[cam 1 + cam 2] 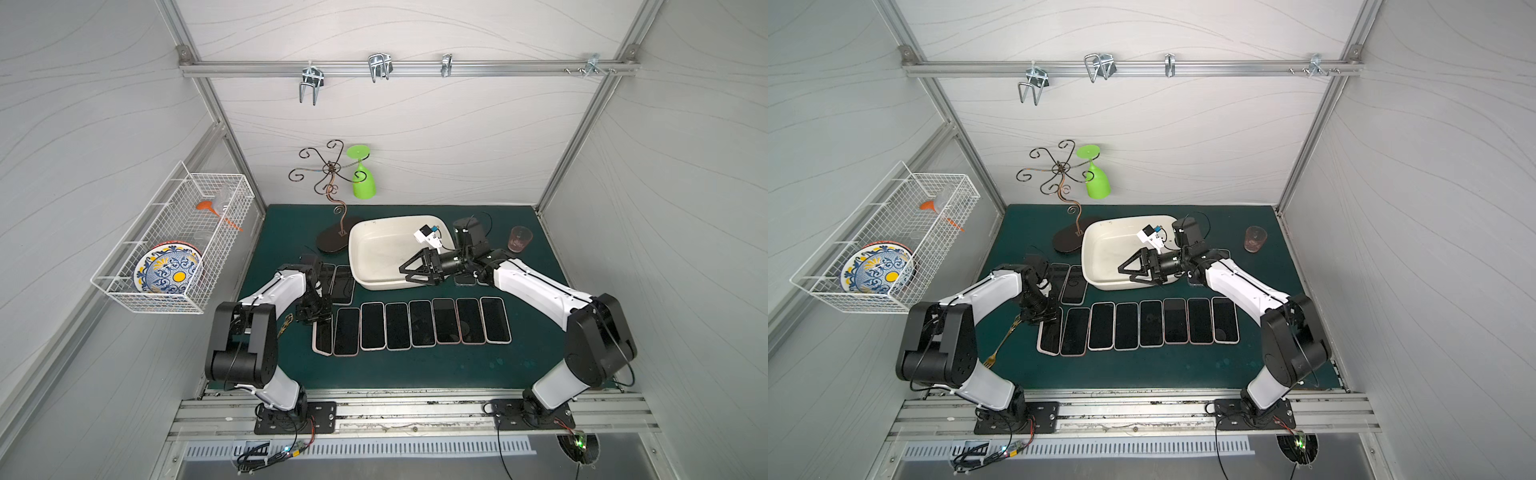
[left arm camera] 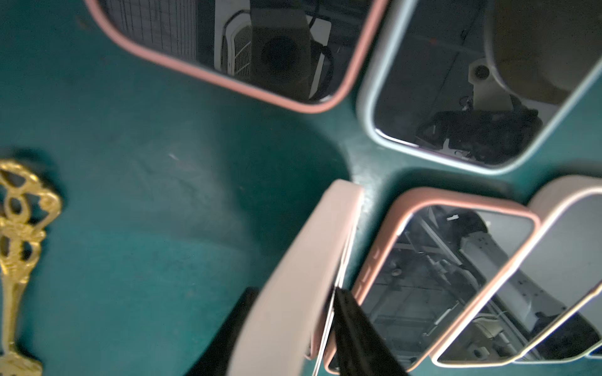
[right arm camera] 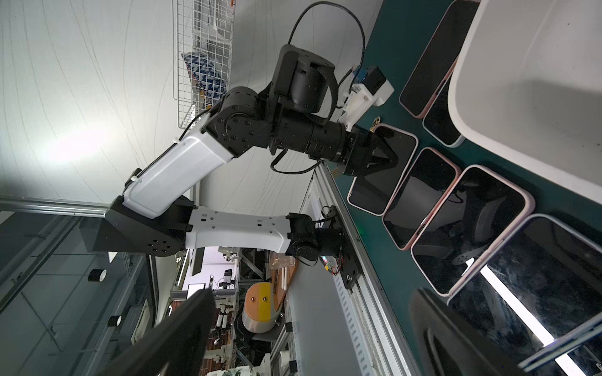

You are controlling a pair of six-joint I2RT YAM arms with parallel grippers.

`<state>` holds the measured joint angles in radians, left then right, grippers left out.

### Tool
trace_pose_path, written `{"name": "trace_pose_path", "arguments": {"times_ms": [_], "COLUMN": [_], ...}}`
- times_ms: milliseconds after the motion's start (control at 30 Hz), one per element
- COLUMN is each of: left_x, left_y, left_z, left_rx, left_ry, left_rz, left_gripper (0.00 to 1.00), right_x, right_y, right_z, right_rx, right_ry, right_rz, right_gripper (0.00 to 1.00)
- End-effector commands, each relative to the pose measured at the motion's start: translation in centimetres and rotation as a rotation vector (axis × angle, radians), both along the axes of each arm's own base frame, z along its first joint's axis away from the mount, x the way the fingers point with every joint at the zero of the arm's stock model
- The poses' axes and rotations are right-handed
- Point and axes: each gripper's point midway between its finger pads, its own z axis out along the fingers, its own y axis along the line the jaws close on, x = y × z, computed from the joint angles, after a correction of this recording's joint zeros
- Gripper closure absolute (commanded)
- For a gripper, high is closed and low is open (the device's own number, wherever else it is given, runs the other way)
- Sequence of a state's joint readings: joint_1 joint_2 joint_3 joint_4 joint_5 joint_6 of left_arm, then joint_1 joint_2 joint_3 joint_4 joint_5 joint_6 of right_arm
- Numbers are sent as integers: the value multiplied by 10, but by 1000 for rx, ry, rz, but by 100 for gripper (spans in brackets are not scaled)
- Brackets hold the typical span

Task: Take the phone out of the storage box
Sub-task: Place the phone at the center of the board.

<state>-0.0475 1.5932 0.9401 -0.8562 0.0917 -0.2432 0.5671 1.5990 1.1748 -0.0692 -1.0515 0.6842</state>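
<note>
At the left end of the row of phones (image 1: 420, 323), out on the mat (image 1: 415, 370), the left gripper (image 1: 320, 321) straddles a pink-cased phone (image 2: 293, 276) tipped on its long edge; whether it is pinched or loose, I cannot tell. Behind the row sits the storage box (image 1: 365, 237), and over its near rim hovers the right gripper (image 1: 409, 276), jaws spread wide.

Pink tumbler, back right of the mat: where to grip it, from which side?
The small translucent pink tumbler stands upright, mouth up, alone on the dark green mat. Probably best: pinch across its round side wall at mid-height, coming in level from the robot's side, where bare mat lies. A top-down rim pinch looks less secure.
</note>
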Motion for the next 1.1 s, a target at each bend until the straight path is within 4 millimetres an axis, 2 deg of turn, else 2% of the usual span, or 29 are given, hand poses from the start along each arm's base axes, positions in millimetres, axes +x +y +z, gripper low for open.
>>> {"name": "trace_pose_path", "arguments": {"times_ms": [0,33,100,167,433,733,767,800,1067], "left_x": [5,4,4,5,8,9,10,13,27], "left_y": [8,9,12,9,3,12,14,14,1], "left_z": [1,0,-3,-4,-8,-15,-14,-13,-10], "left_rx": [42,49,62,48,15,69,82,86,5], "left_ry": [17,24,33,33,40,73,70,56,-3], "left_rz": [20,23,30,37,55,96,102,109,141], "left_gripper": [50,47,33,27,23,17,14,1,0], "right_x": [-1,-1,-1,-1,-3,-7,-7,-7,-10], "right_y": [3,3,4,6,8,9,9,9,11], "right_z": [-9,-10,-12,-13,-17,-18,-18,-18,-20], "right_rx": [-15,-16,-19,-21,-29,-30,-31,-29,-30], "right_ry": [9,12,14,17,23,17,18,17,19], "right_rz": [9,9,10,14,20,30,32,32,41], "right_gripper": [1,1,1,1,1,1,1,1,1]}}
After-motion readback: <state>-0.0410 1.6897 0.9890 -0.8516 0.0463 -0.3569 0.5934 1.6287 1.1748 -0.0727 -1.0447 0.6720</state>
